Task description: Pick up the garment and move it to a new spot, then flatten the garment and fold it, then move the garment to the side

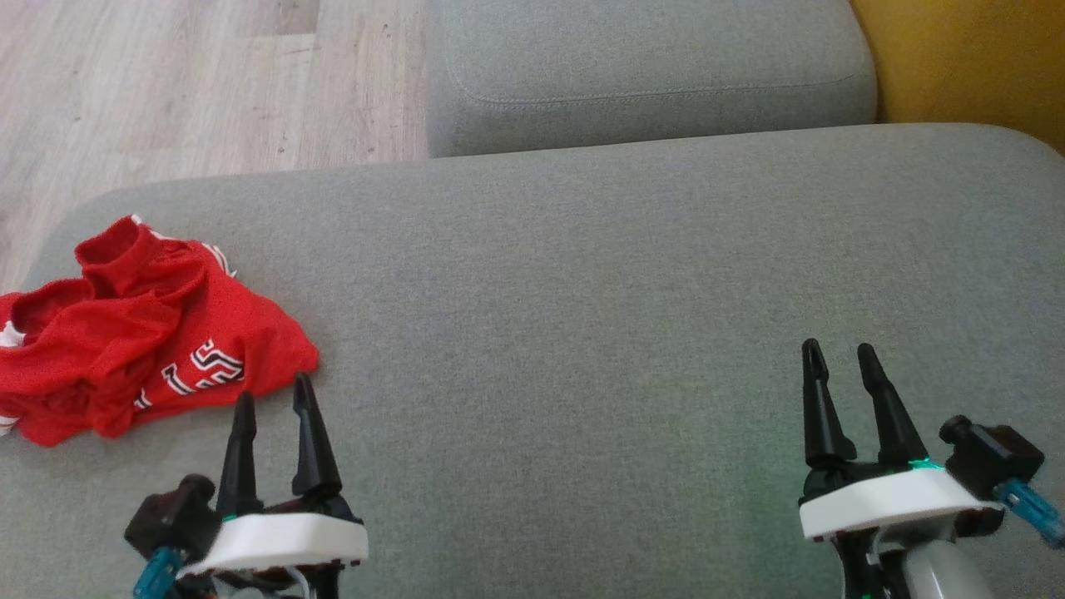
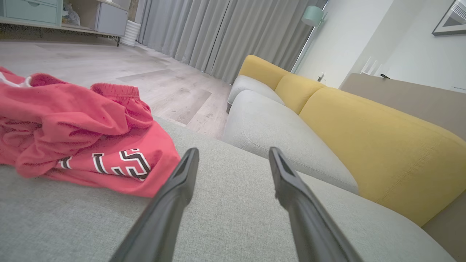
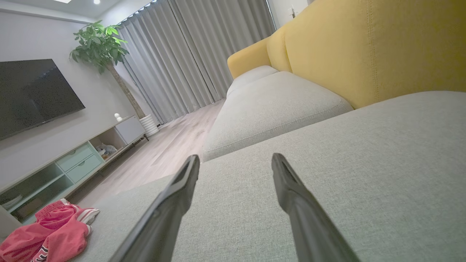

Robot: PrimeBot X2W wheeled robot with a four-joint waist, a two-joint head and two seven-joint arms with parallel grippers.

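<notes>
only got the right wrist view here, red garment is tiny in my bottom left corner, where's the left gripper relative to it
Observer: In the head view the left gripper sits just beside the right-hand corner of the red garment, over the grey cushion.
Operator: is it open
Observer: Yes, open, with nothing between its jaws.
Operator: what's facing it
Observer: The left wrist view shows white-and-black characters on the part of the heap nearest that gripper.
</notes>
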